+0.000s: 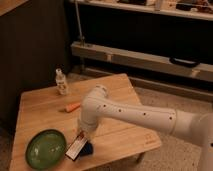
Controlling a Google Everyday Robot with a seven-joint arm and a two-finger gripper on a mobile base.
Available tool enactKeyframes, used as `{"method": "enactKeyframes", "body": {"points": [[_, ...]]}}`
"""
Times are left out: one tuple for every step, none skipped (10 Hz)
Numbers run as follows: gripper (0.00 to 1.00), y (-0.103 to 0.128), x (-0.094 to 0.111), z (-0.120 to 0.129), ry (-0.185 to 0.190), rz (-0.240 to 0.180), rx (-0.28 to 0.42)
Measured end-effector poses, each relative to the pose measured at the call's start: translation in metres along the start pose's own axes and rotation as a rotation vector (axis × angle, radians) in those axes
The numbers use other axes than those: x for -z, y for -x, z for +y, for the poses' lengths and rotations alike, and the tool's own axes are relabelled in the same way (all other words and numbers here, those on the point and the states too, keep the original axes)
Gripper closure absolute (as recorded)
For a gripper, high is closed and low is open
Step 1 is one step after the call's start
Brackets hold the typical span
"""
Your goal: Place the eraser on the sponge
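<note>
The eraser (75, 147), a flat black block with a white and red label, is held tilted over the dark blue sponge (87, 149) near the table's front edge. Only the sponge's right part shows from under it. My gripper (81, 136) hangs at the end of the white arm (130, 115), shut on the eraser's upper end, and the arm's wrist hides its tips. The eraser is just right of the green bowl.
A round green bowl (46, 148) stands at the front left of the wooden table (115, 90). An orange carrot (72, 106) lies mid-table. A small clear bottle (61, 82) stands at the back left. A metal rack runs behind the table.
</note>
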Motion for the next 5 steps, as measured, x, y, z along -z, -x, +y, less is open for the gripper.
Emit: {"method": "enactKeyframes", "body": {"points": [[1.00,-0.002,-0.002,0.000,-0.002,0.000,-0.010],[1.00,-0.004,-0.006,0.000,-0.002,-0.002,-0.020],[1.00,-0.006,-0.012,-0.001,0.002,-0.003,-0.031],[1.00,-0.008,-0.015,-0.003,0.007,0.000,-0.035],[1.00,-0.009,-0.020,-0.005,0.015,0.006,-0.039]]}}
